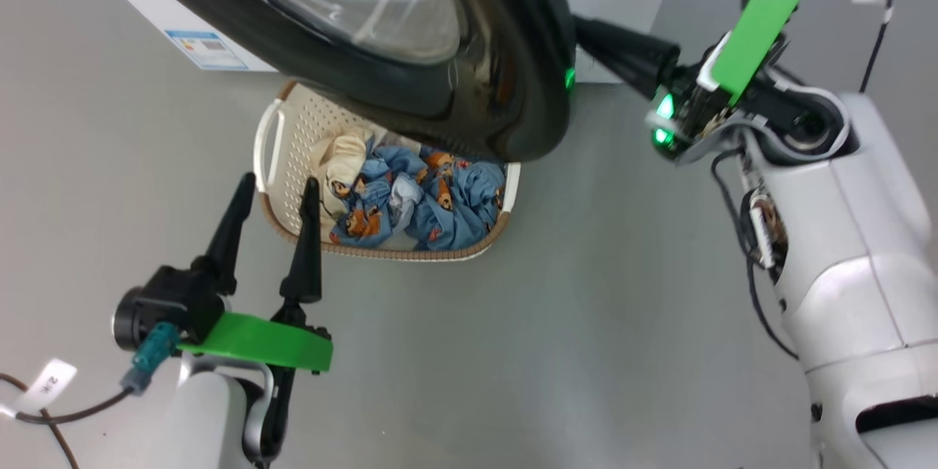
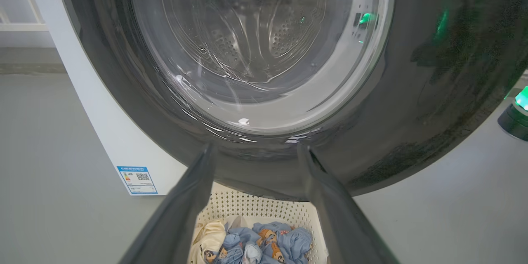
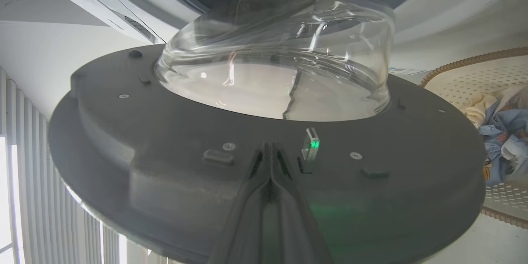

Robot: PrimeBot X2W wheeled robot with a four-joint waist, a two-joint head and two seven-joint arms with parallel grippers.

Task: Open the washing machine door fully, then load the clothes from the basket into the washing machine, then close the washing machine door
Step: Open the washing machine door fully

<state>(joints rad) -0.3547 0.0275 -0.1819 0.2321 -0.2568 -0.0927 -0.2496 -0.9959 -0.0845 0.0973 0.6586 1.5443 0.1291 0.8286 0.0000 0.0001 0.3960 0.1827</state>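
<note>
The washing machine door (image 1: 498,88) stands swung out from the white washing machine (image 1: 183,22), and its black rim hangs over the basket (image 1: 293,132). In the basket lie the clothes (image 1: 432,205), mostly blue prints with a cream piece. My left gripper (image 1: 278,183) is open and empty, with its fingers pointing at the basket's left side. The left wrist view has that gripper (image 2: 255,148) framing the door's outer face (image 2: 412,111) above the clothes (image 2: 264,243). My right gripper (image 1: 586,33) is shut, and its tips (image 3: 270,146) are up against the door's grey inner face (image 3: 165,152) near the latch.
Grey floor (image 1: 586,308) spreads around the basket. My right arm's white body (image 1: 843,249) occupies the right side of the head view, with cables hanging from it. A blue label (image 2: 137,179) marks the machine's lower corner. Vertical slats (image 3: 24,173) stand beyond the door.
</note>
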